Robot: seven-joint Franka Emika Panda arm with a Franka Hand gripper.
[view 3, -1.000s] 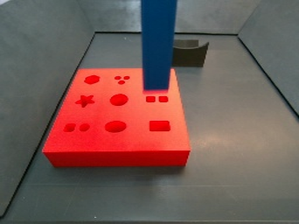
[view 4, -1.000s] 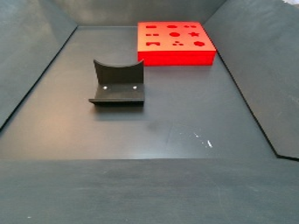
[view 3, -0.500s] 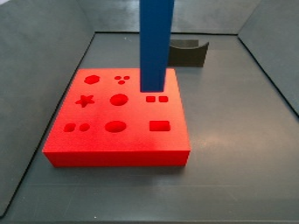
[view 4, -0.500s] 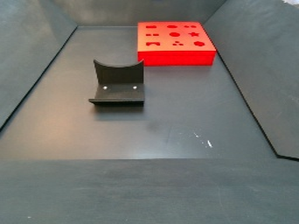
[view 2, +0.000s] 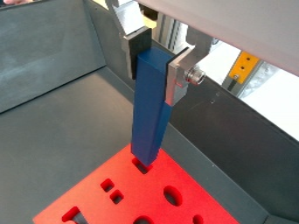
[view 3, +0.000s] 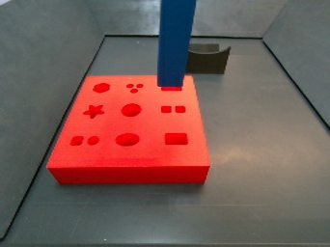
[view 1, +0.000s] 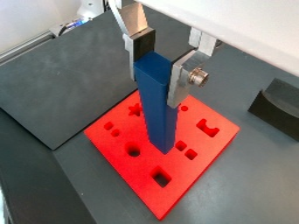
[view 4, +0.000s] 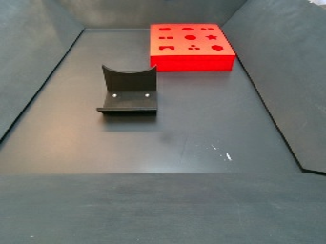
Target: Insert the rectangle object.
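In both wrist views the gripper [view 1: 162, 59] is seen clamped on the top of the rectangle object [view 1: 158, 114], a blue bar held upright, long axis vertical, lower end pointing down over the red board [view 1: 208, 150]. In a wrist view its lower end [view 2: 143, 157] appears to meet a hole, but insertion is judged not finished. In a side view the bar [view 3: 176, 43] hangs over the board's far edge [view 3: 129, 135]. In a side view only the board [view 4: 192, 46] and the fixture [view 4: 128, 91] are shown.

A lab test cell: bare grey floor [view 4: 166, 143], grey enclosure walls [view 3: 52, 19], a fixture [view 4: 128, 91].
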